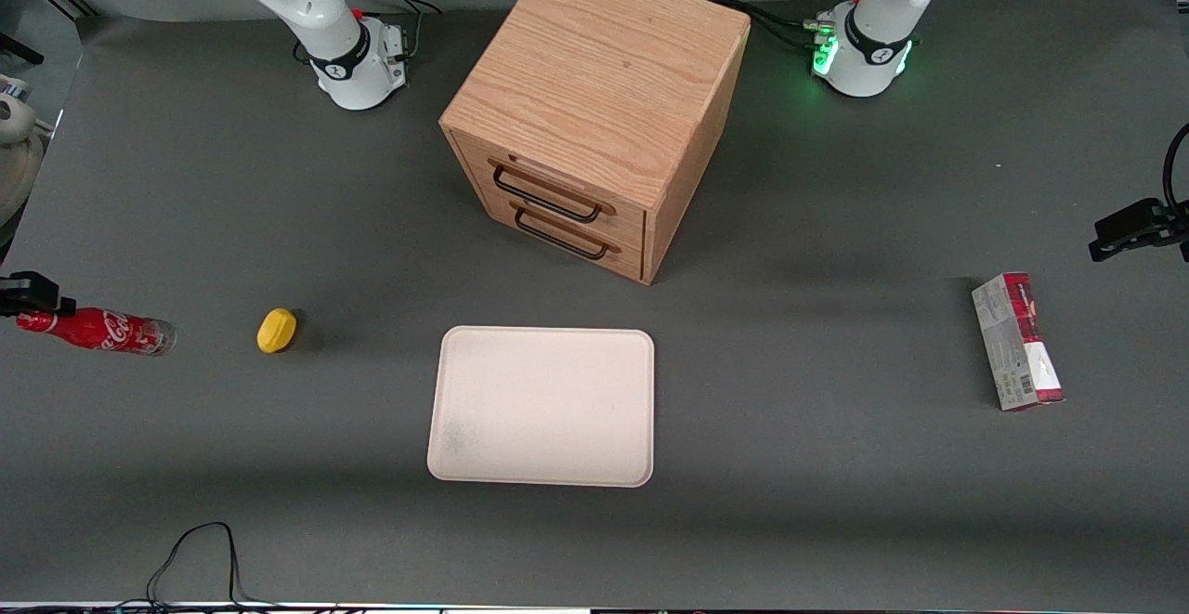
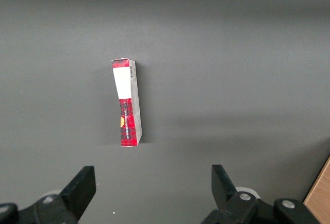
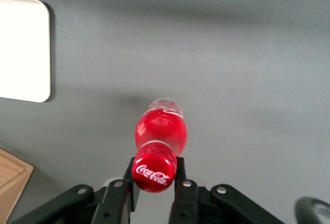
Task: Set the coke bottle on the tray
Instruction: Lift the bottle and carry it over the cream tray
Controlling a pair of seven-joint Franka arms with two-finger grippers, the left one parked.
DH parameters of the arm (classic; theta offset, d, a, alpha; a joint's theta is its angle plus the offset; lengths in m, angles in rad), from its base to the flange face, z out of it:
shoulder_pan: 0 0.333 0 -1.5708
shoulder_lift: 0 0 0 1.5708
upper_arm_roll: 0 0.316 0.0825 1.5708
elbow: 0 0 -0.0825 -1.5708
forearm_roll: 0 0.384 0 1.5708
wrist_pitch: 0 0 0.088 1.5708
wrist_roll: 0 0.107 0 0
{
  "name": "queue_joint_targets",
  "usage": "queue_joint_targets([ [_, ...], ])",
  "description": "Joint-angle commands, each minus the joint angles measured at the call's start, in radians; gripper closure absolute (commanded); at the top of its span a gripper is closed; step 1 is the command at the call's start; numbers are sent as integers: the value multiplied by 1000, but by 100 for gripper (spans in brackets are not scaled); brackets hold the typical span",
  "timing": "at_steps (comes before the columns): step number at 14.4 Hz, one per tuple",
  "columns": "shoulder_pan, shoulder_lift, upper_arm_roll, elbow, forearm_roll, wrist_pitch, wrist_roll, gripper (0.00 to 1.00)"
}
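Coke bottle [image 1: 97,330], front view, hung by its neck in the right gripper [image 1: 32,303] at the working arm's end of the table [image 1: 836,465], well apart from the tray [image 1: 542,405]; right wrist view showed jaws clamped under the cap, so transport seemed in hand, a sideways carry over the tray next.

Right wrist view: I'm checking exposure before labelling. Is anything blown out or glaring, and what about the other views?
Right wrist view: the tray is washed out to near white; the claw grips the coke bottle at its neck. Front view: green glow at an arm base, soft shadow beside the drawer cabinet. Left wrist view: even light.
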Motion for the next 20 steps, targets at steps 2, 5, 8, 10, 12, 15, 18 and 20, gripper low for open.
queue_joint_targets([
  [2,158,22,5,20,-22,16,309,100],
  [5,226,155,70,155,-13,25,529,100],
  [8,233,252,202,195,-16,143,752,100],
  [10,281,303,210,195,-19,230,832,100],
  [12,302,344,210,195,-20,295,862,100],
  [15,328,406,209,195,-28,401,905,100],
  [18,339,440,210,194,-33,456,907,100],
  [20,342,453,209,191,-45,465,905,100],
])
